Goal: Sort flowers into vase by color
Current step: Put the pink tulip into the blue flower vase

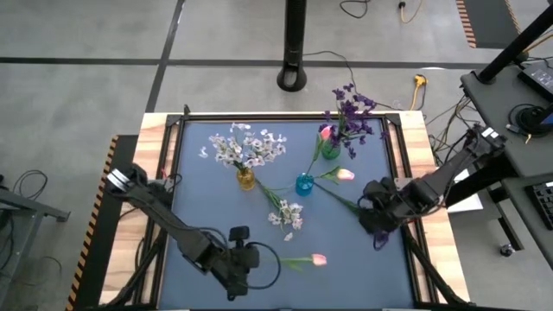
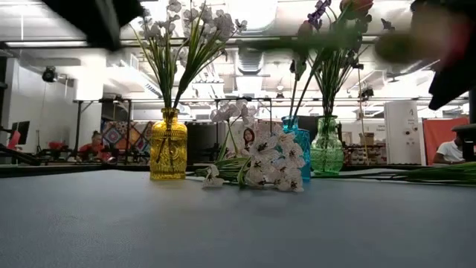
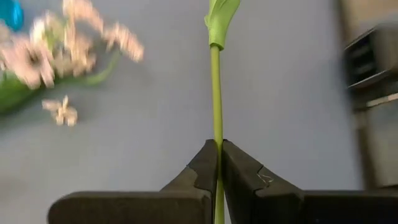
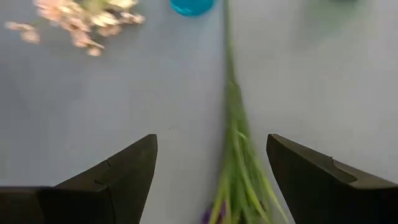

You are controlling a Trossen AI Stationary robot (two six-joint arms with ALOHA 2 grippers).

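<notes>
1. Two arms reach low over the tabletop (image 1: 346,250). The left end effector (image 3: 217,155) is clamped tight on the green stem of a pink tulip (image 1: 318,259), whose bud lies ahead of its fingers.
2. The right end effector (image 4: 211,177) stands wide apart, holding nothing — a dark purple flower (image 4: 239,168) lies between its fingers, blossom mostly cut off.
3. Beyond both — yellow vase (image 2: 168,145), blue vase (image 1: 304,184), green vase (image 2: 327,146); white spray (image 2: 271,160) lies loose. Low view shows a blurred workshop room with seated people.
</notes>
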